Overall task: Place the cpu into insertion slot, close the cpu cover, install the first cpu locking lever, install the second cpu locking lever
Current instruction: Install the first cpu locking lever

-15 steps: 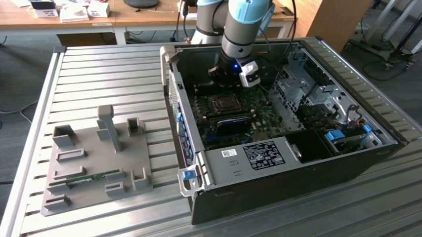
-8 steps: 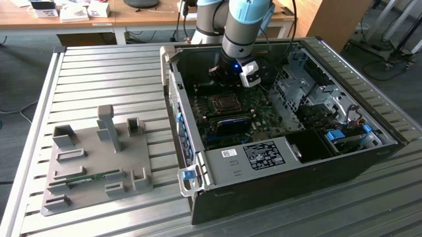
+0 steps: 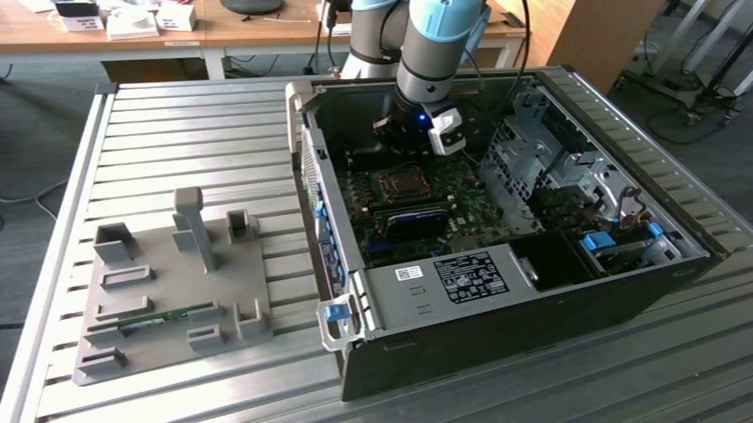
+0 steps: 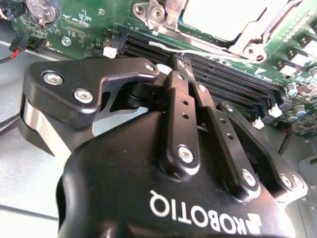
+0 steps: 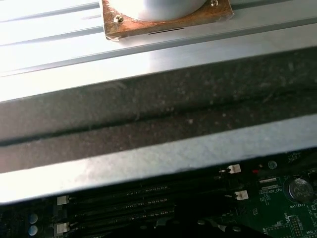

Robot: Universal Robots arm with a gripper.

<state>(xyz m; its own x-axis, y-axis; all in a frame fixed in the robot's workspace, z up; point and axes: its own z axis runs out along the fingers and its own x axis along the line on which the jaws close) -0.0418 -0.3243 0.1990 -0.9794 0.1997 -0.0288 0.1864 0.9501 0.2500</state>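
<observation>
The green motherboard [image 3: 412, 207] lies inside the open computer case [image 3: 495, 291]. Its socket [image 3: 400, 186] sits just in front of my gripper [image 3: 414, 134] in the exterior view. In the second wrist view the cpu [image 4: 213, 14] shows as a pale silvery square seated in the socket. The cpu cover [image 4: 255, 40] frames it with silvery metal. A thin metal locking lever [image 4: 198, 50] runs along the socket's near edge. My gripper [image 4: 177, 63] is shut with nothing seen between its fingers [image 4: 182, 106], its tips close to that lever above the memory slots [image 4: 237, 87].
The case stands on a slatted metal table [image 3: 176, 132]. A grey fixture block [image 3: 176, 282] holding a green memory stick is at the exterior view's left. The first wrist view looks over the case wall [image 5: 158, 124] to memory slots [image 5: 124, 203] and a coin battery [image 5: 297, 188].
</observation>
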